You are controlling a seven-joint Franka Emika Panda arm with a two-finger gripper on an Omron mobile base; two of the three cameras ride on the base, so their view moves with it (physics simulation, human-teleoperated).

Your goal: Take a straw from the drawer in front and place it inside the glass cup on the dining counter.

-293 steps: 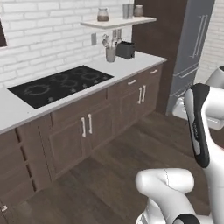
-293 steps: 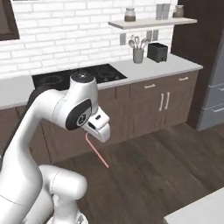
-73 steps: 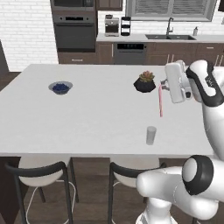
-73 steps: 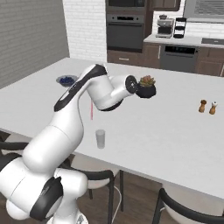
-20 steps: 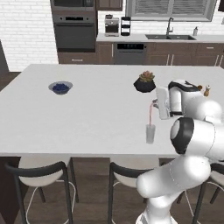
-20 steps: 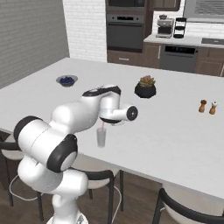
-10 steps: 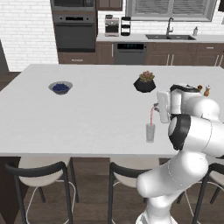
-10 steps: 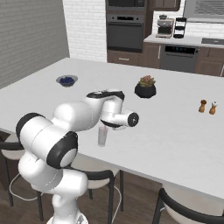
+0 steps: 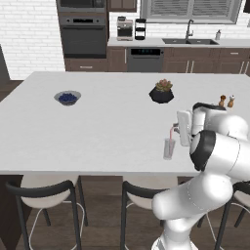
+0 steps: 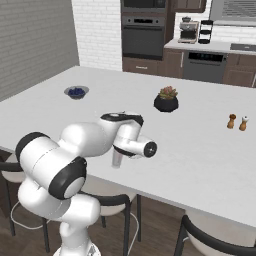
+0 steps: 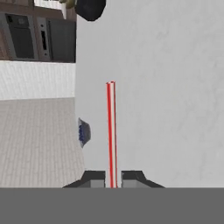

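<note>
Straw (image 11: 111, 131), red and white, pinched at one end between the nearly closed fingers of the gripper (image 11: 113, 176), which have hold of nothing else. In the left base view the straw (image 9: 171, 133) hangs over the glass cup (image 9: 168, 148), which stands on the dining counter (image 9: 97, 132) near its front edge and just beside the hand; whether the lower tip is already inside the rim cannot be told. In the right base view only the cup's top is hidden behind the wrist and hand. The step in hand appears to be the insertion. To do it well, the tip should be centred over the cup's mouth and lowered straight down, with the grip released only once the tip is well below the rim, since a sideways push could tip the light tumbler. The straw's long axis runs down from the fingertips across the gripper's line; in the left base view it stands close to upright, free end downward toward the cup.
</note>
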